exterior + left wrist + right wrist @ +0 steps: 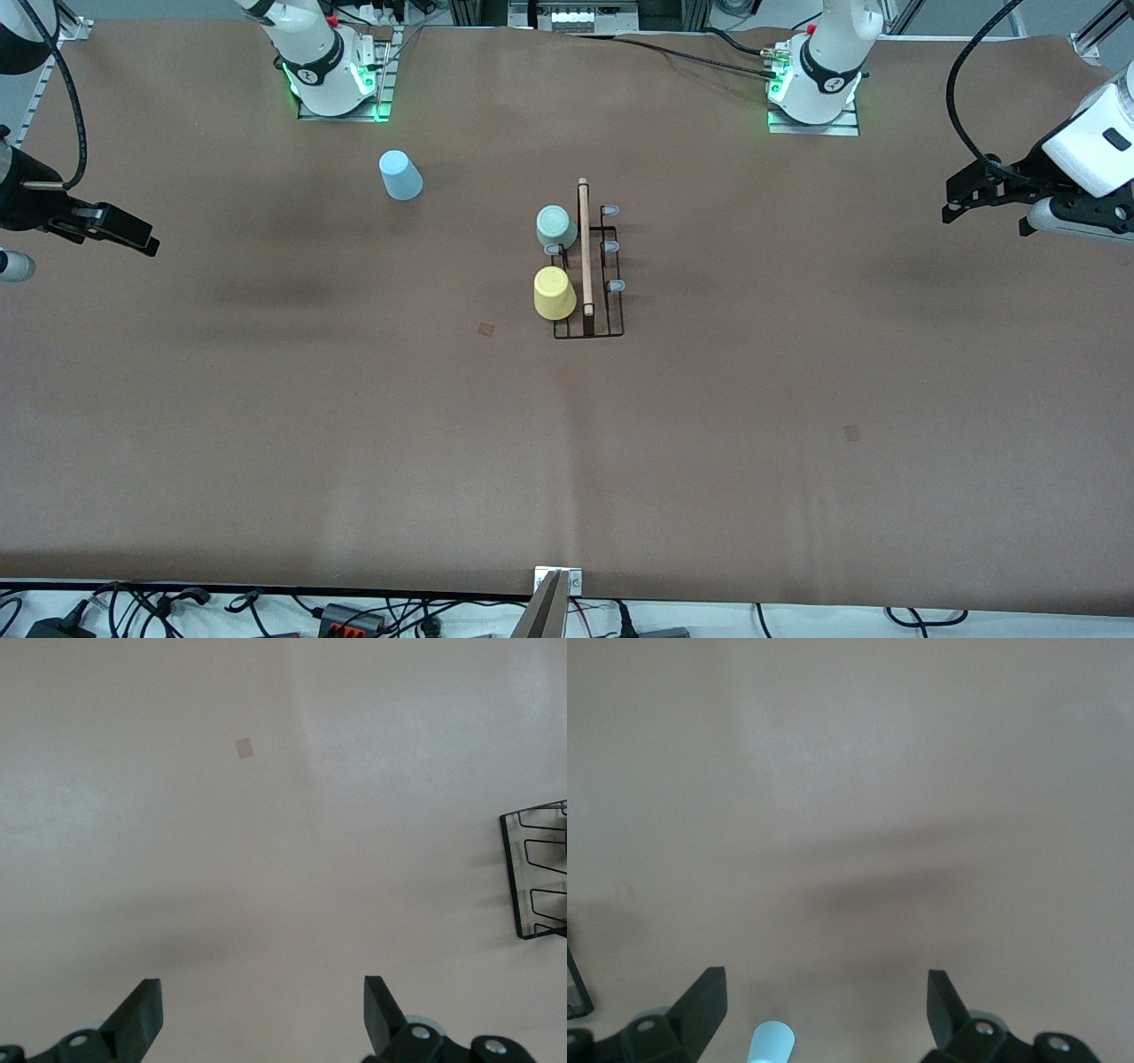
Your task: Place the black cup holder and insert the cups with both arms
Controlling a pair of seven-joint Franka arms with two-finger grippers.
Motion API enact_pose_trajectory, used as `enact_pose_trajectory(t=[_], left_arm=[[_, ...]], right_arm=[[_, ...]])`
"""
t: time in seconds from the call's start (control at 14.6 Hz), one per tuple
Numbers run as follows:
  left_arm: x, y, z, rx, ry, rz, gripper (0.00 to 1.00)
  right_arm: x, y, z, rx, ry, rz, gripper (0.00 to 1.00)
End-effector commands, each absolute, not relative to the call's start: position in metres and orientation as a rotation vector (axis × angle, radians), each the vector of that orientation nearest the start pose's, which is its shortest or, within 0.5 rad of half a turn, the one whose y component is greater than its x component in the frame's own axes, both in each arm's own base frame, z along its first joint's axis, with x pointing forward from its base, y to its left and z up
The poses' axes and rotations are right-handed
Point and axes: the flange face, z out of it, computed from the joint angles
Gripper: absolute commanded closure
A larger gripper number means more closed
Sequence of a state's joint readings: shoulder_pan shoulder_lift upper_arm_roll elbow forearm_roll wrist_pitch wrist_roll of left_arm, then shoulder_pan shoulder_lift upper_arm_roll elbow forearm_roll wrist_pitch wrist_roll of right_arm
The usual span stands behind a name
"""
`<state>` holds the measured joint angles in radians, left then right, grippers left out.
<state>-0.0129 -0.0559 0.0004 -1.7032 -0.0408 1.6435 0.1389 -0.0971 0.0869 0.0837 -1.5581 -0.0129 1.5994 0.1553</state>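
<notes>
I can see the black cup holder standing near the middle of the brown table, with its wooden rod handle on top. Two cups sit upside down on pegs on the side of the rack toward the right arm's end of the table. The pale green cup is on a peg farther from the front camera, and the yellow cup is on a peg nearer to it. Between them one grey-tipped peg shows bare. The three pegs on the side toward the left arm's end have nothing on them. The light blue cup is on the table by itself, upside down, well apart from the rack, near the right arm's base. My left gripper hangs in the air over the left arm's end of the table, and its fingers are wide apart and hold nothing. My right gripper hangs over the right arm's end of the table, and its fingers are wide apart too, with nothing in them. Both arms are waiting.
</notes>
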Motion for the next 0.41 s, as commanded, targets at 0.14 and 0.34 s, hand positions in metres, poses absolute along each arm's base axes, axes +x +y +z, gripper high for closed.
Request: enact_pose_trajectory(t=[0.14,0.34], left_arm=[[0.5416,-0.0095,0.6044,-3.162,0.221,0.012,0.00],[0.5418,-0.0095,0.6045,-3.162,0.221,0.010,0.00]], right_arm=[[0.5784,-0.0125,0.5897,-3.128,0.265,0.063,0.00],[0.5775,-0.0125,0.5890,-3.128,0.269,0.075,0.00]])
